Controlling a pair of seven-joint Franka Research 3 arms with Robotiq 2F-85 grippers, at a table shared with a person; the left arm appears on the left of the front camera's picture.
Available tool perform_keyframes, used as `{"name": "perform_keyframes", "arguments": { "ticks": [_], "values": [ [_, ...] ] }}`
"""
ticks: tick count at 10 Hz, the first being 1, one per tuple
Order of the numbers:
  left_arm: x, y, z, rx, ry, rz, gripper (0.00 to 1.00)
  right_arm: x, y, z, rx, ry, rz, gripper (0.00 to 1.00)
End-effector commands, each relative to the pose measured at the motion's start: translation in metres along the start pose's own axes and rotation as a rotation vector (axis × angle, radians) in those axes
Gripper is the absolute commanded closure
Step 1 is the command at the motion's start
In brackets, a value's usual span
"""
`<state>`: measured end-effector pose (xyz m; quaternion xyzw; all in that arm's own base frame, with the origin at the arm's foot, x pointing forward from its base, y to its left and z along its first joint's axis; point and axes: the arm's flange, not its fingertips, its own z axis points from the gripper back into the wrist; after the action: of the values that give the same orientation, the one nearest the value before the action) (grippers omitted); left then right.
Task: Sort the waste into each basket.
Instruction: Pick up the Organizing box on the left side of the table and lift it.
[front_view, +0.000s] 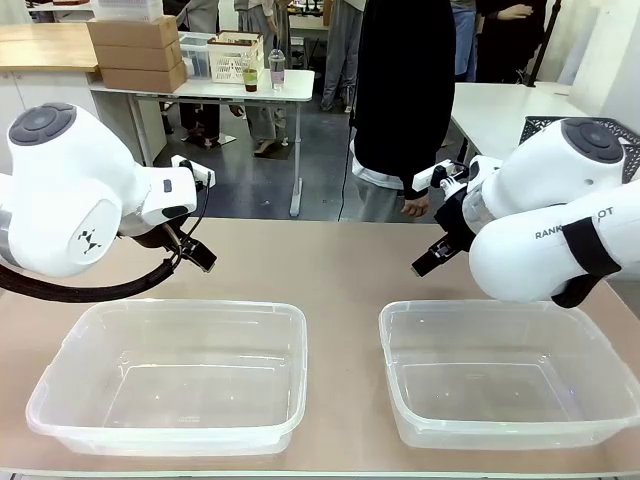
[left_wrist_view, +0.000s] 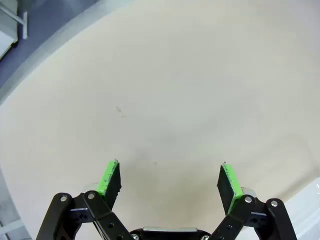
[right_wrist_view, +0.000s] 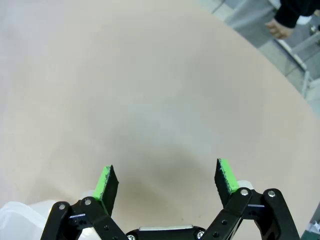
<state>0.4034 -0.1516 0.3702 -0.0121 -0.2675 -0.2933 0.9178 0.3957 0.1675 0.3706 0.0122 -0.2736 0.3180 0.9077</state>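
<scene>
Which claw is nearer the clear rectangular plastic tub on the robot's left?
Left. The left claw hangs open over bare table just beyond that clear rectangular plastic tub's far rim; the right claw is farther off, beyond the other clear tub's far left corner.

Your left pincer (left_wrist_view: 170, 172) rises from 6 o'clock with its jaws spread wide and nothing between them. One of the green pads (left_wrist_view: 109, 177) sits at about 7 o'clock and the other at about 5 o'clock. Behind them you see the beige tabletop (left_wrist_view: 190, 90), bare apart from a few faint specks (left_wrist_view: 120, 111) just toward 10 o'clock of centre. Its curved edge sweeps from 9 o'clock up to 12 o'clock, with dark grey-blue floor (left_wrist_view: 50, 35) beyond. A white fitting (left_wrist_view: 12, 22) shows at the 10 o'clock corner, and a pale glossy edge (left_wrist_view: 309, 212) at 4 o'clock; you can't tell what it is.
</scene>
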Motion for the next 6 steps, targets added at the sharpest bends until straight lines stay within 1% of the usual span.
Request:
{"name": "perform_keyframes", "arguments": {
  "ticks": [1, 6],
  "values": [
    [0.0, -0.0001, 0.0, 0.0, 0.0, -0.001, 0.0, 0.0, 0.0, 0.0001, 0.0, 0.0, -0.001, 0.0],
    [0.0, -0.0001, 0.0, 0.0, 0.0, -0.001, 0.0, 0.0, 0.0, 0.0, 0.0, 0.0, 0.0, 0.0]
  ]
}}
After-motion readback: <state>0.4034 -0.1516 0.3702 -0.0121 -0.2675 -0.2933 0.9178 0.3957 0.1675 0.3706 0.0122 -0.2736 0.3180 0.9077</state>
